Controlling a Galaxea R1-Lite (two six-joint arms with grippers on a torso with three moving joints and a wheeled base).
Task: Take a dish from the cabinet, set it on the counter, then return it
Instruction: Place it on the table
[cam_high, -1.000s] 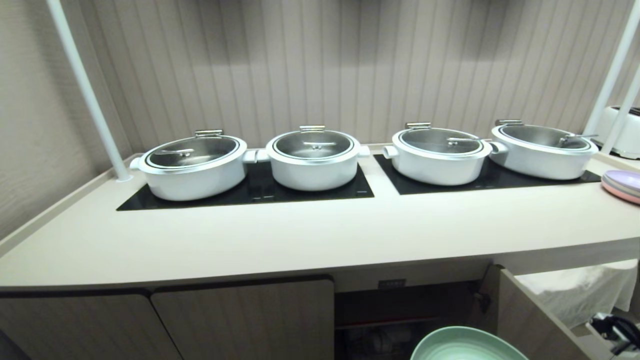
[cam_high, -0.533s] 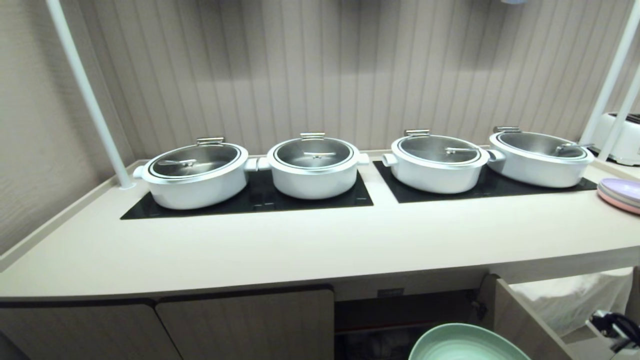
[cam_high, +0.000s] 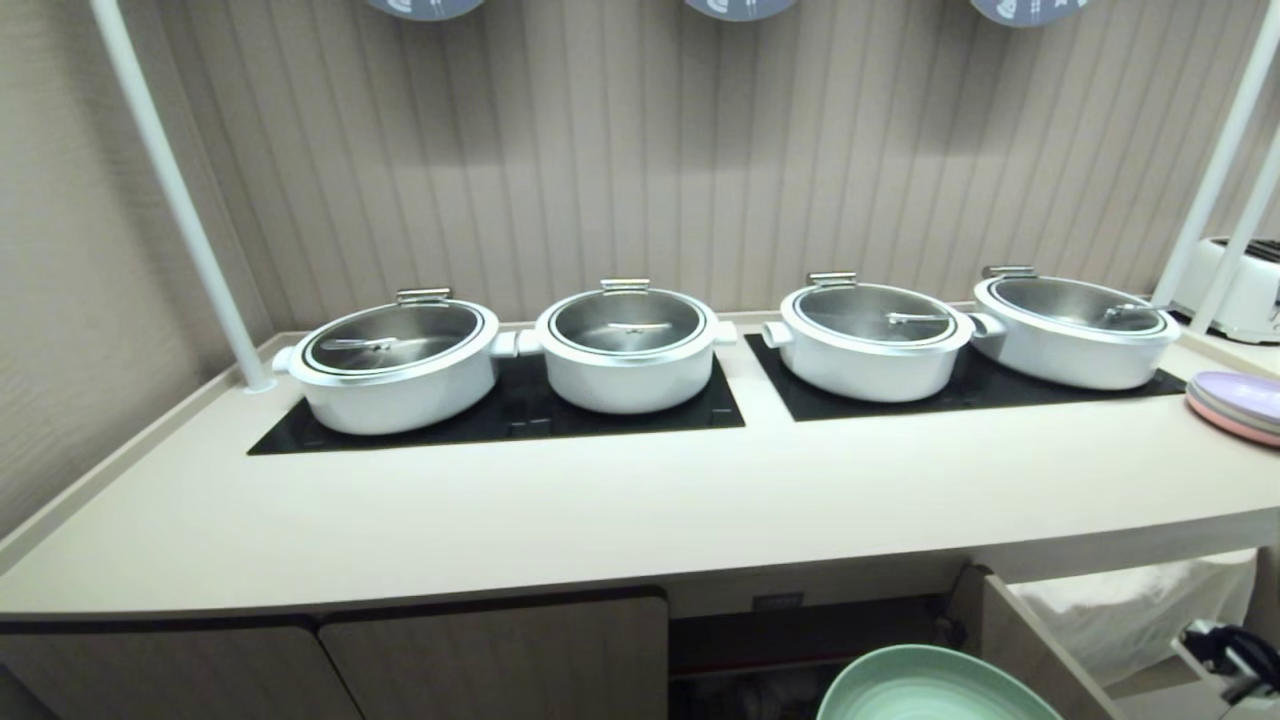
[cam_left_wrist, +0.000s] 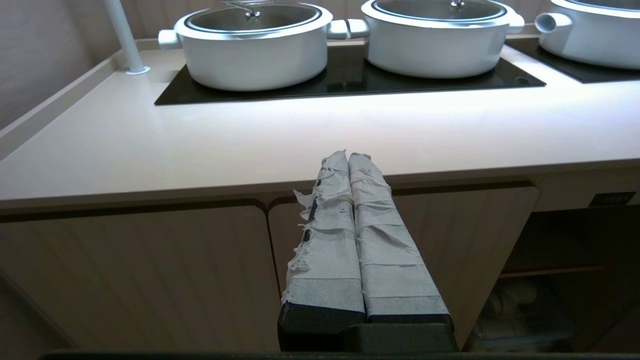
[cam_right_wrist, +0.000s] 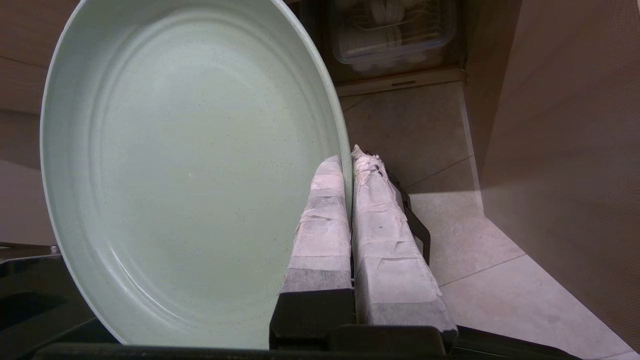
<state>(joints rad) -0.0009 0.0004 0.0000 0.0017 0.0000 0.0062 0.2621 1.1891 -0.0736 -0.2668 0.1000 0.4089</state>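
The mint-green dish (cam_high: 930, 690) shows at the bottom edge of the head view, below the counter (cam_high: 600, 510) and in front of the open cabinet (cam_high: 800, 650). My right gripper (cam_right_wrist: 349, 157) is shut on the rim of the dish (cam_right_wrist: 190, 170), one taped finger inside it and one outside, above the tiled floor. The cabinet's door (cam_high: 1040, 660) stands swung open to the right. My left gripper (cam_left_wrist: 348, 156) is shut with nothing in it, held before the closed cabinet doors (cam_left_wrist: 200, 270) just under the counter's edge (cam_left_wrist: 300, 175).
Several white lidded pots (cam_high: 625, 350) stand on black glass panels (cam_high: 500, 410) at the counter's back. Pink and lilac plates (cam_high: 1240, 400) are stacked far right, beside a white appliance (cam_high: 1240, 275). White poles (cam_high: 180, 200) rise at both ends. A clear container (cam_right_wrist: 395, 30) sits inside the cabinet.
The head camera has risen: the counter and pots sit lower in the picture and round wall signs have come into view at the top. The dish stays held at the bottom edge.
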